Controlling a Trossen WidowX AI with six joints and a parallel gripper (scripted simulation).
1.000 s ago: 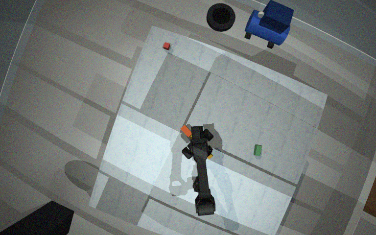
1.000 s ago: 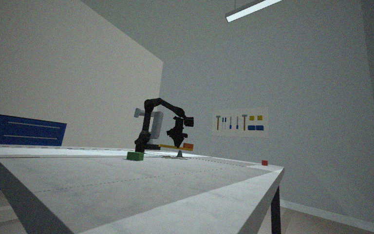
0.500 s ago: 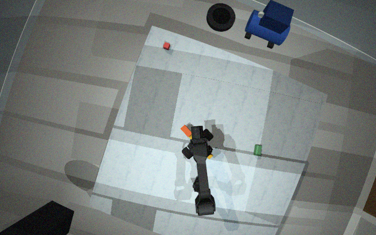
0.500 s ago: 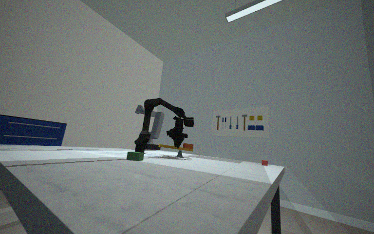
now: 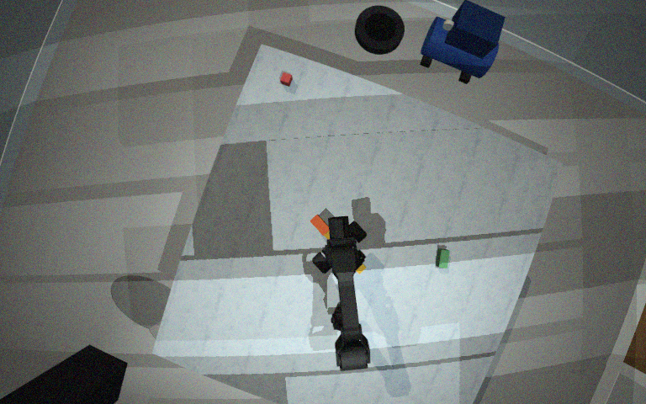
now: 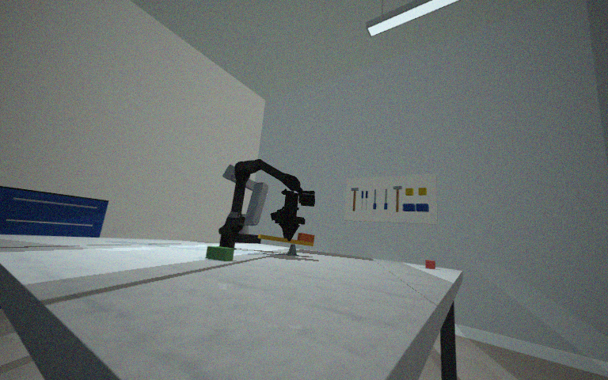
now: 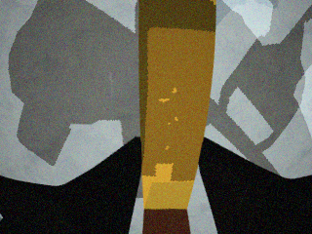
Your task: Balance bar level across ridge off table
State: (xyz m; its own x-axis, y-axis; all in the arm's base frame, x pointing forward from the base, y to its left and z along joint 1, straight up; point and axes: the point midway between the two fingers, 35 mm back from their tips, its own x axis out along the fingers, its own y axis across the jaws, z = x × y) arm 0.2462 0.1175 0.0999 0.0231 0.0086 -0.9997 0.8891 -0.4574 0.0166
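So in the top view you've got one arm reaching over the tabletop (image 5: 411, 180) (image 6: 232, 301), with your end effector (image 6: 289, 239) (image 7: 170, 143) down over one yellow bar (image 5: 361, 268) (image 6: 276, 239) (image 7: 177, 107); the arm hides most of it. One orange block (image 5: 320, 225) (image 6: 305, 237) shows at one end. Count two loose blocks too: one red (image 5: 286, 78), one green (image 5: 442, 258), both well apart from the bar.

Exterior view: your end effector points down, clamped on the bar, which is up off the tabletop and a bit tilted, orange-block end lower. One grey ridge (image 6: 291, 250) stands right under it; can't tell if they're touching. Same two loose blocks here, one green, one red.

Wrist view: two black fingers, one on each side of that one bar, pinching it.
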